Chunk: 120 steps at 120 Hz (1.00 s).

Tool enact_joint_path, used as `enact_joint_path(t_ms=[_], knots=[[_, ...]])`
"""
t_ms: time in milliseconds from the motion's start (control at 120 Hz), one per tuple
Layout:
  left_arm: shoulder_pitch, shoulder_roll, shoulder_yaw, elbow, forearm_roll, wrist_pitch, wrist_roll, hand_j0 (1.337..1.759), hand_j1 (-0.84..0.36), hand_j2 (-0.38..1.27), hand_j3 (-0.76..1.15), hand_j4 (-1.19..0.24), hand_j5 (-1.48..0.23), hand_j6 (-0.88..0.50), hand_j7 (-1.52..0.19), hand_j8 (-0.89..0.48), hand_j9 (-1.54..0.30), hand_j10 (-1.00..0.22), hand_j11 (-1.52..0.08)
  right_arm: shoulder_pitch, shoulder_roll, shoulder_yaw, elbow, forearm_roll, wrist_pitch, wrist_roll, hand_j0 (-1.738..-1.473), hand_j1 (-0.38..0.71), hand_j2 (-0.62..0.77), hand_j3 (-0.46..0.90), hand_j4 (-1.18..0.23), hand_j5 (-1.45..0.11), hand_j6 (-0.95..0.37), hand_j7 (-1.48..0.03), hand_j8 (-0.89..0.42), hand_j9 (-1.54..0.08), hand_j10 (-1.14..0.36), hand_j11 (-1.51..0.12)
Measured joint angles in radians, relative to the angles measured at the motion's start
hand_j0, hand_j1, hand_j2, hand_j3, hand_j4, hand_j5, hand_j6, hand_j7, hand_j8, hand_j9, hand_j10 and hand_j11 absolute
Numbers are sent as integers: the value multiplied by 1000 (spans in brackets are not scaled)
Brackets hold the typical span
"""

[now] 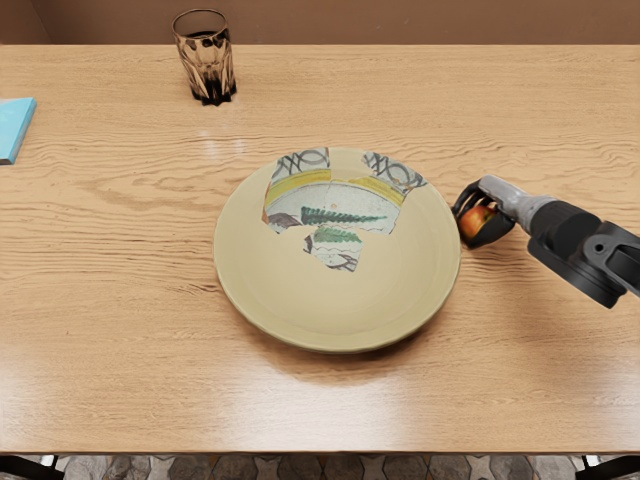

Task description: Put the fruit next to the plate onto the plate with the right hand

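With the right hand (485, 218), at the end of the arm entering from the picture's right edge, clasping the fruit (474, 222): wrapping dark fingers (497, 236) round a small orange-red piece just beside the right rim of the plate (260, 290), above the wooden table (120, 330). Not managing to tell whether resting on the wood or raised a little. Not yet carrying anything over the plate, so judging the step in hand to be the grasp and the lift.

Doing it well, most likely: keeping the clasp firm without crushing, and raising straight up before travelling, given a rim so near the knuckles and the risk of nudging the plate with a sideways start. Then carrying leftward over the rim toward the painted middle, lowering close to the surface, and only there spreading the fingers. Avoiding any release from height, with a round fruit probably rolling. Counting, perhaps, on the dished shape for steering it inward. Keeping the wrist high over the near rim when pulling away.

Standing well apart and asking for no care: a dark drinking glass (205, 55) near the table's far edge and a pale blue object (12, 128) at the left edge. Not showing the left hand at all.
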Motion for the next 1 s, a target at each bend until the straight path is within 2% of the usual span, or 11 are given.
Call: enact_joint_path(t_ms=[42,367,750,1000], knots=[[0,0,0,0,0,0,0,1658,349,0,0,0,0,0,0,0,0,0,0,0,-1,0,0,1,1,0,-1650,275,184,-1,-681,-935,-488,-907,-313,-935,-432,-934],[0,0,0,0,0,0,0,1658,349,0,0,0,0,0,0,0,0,0,0,1,-32,22,0,20,39,12,-1648,234,99,0,-733,-1030,-471,-986,-284,-1027,-414,-1021],[0,0,0,0,0,0,0,1658,349,0,0,0,0,0,0,0,0,0,0,39,-112,104,10,222,239,12,-1649,246,95,1,-731,-1077,-466,-1003,-239,-1072,-375,-1066],[1,0,0,0,0,0,0,1658,349,0,0,0,0,0,0,0,0,0,0,68,-170,150,9,391,379,12,-1647,226,75,1,-733,-1075,-487,-1004,-269,-1085,-386,-1091]])
